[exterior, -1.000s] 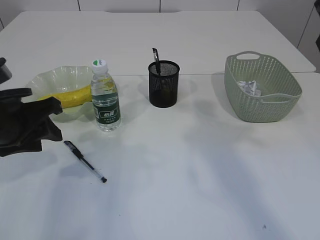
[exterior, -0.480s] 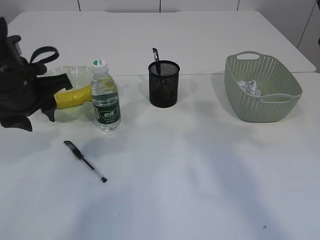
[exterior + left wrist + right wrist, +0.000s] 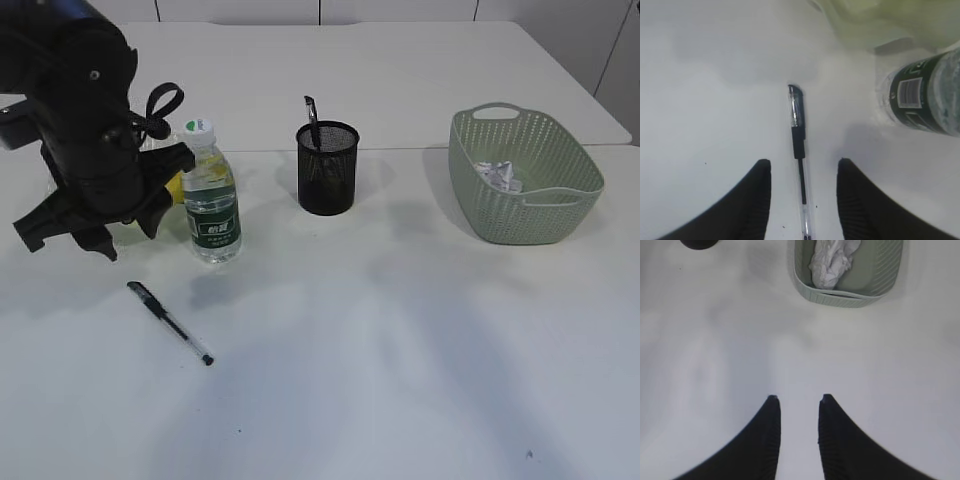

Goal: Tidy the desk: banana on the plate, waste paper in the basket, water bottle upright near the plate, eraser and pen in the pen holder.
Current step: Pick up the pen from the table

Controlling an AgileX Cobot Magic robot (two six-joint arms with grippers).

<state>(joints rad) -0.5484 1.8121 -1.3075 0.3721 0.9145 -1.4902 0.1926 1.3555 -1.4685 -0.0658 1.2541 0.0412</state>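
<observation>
**Pen lined up below the open left jaws**

Where the pen lies flat on the table, the left gripper hovers above, jaws parted and empty, straddling its tip end; the water bottle stands beyond the right-hand jaw.

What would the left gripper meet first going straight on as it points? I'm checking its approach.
Probably the black-capped clear plastic pen lying on the table, lined up between its open fingers; depth is unclear.
</observation>
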